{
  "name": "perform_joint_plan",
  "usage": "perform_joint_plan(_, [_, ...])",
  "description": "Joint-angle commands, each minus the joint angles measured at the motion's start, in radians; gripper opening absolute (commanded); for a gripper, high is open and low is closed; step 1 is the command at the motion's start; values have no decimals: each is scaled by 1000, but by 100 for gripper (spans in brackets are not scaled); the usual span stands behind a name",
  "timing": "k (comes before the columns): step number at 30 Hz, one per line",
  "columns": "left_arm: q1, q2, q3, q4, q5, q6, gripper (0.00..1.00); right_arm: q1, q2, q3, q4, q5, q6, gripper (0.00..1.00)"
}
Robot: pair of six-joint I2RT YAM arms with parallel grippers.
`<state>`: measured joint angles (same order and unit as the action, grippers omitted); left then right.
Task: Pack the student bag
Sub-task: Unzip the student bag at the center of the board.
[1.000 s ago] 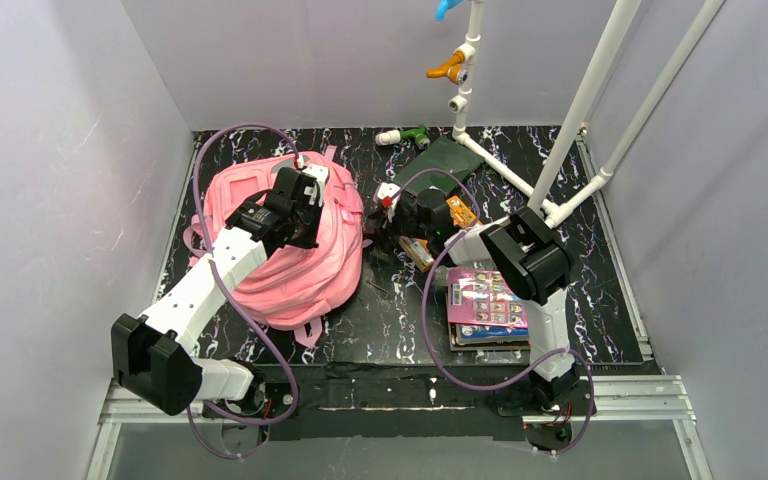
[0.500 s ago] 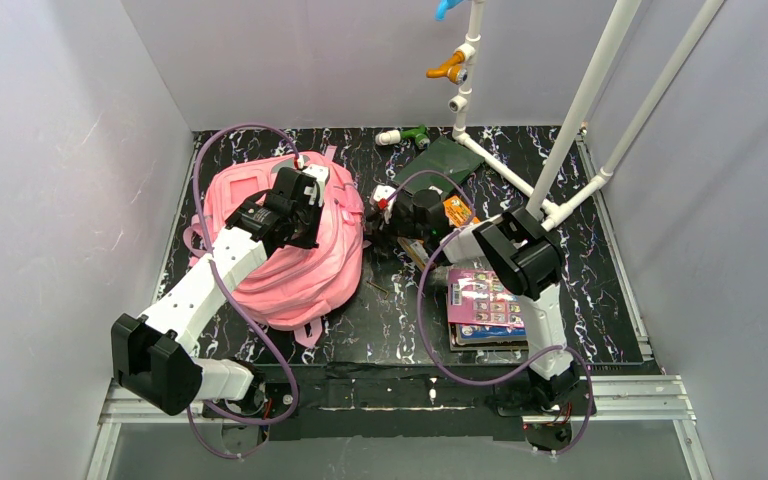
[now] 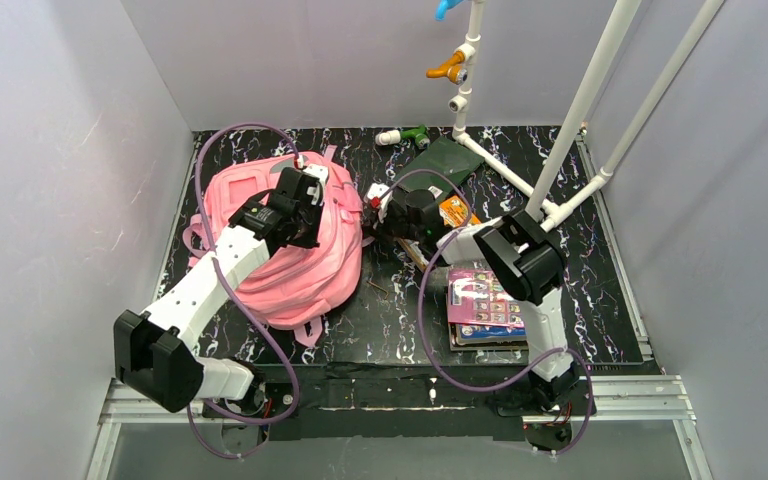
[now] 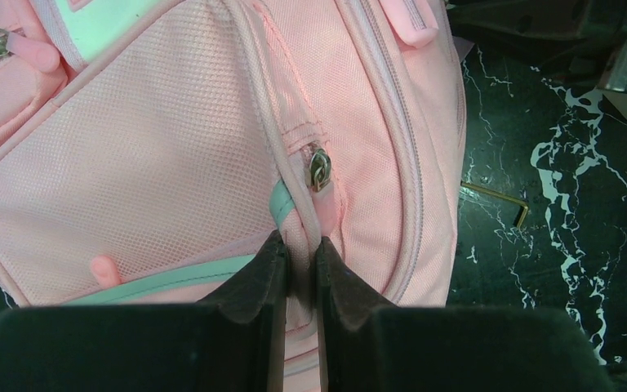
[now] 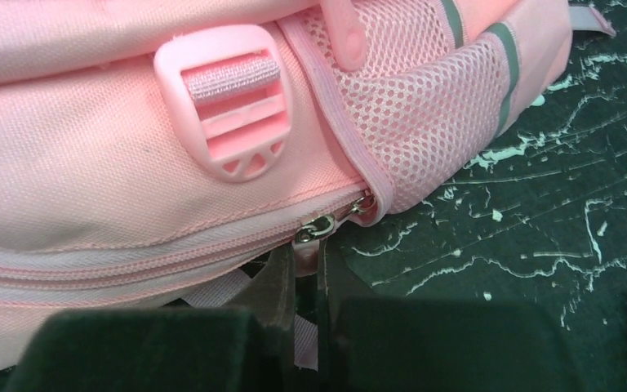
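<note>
Weave of the pink student bag (image 3: pixel 310 282) sits pinched in left fingers (image 4: pixel 253 282), zip pull (image 5: pixel 312 230) in right fingers (image 5: pixel 276 286).

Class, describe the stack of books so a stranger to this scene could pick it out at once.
Start at the pink student bag on the left of the black marbled table, then cross to the right. The stack of books lies flat near the front edge; unlike the dark green item farther back, its top cover is pink with rows of small pictures.
</note>
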<state>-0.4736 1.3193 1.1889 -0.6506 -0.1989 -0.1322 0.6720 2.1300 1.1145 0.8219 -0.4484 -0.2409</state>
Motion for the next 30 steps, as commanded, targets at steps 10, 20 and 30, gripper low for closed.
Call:
perform_joint_plan(10, [21,111,91,76,-195,-165,0,118,-256,-23,-398,307,44,1])
perform_joint_plan(20, [73,172,153,75,-166,-294,0,245,-342,-69,-504,363,23,1])
perform_joint_plan(30, [74,157,169,67,-190,-332,0,301,-416,-140,-421,334,92,1])
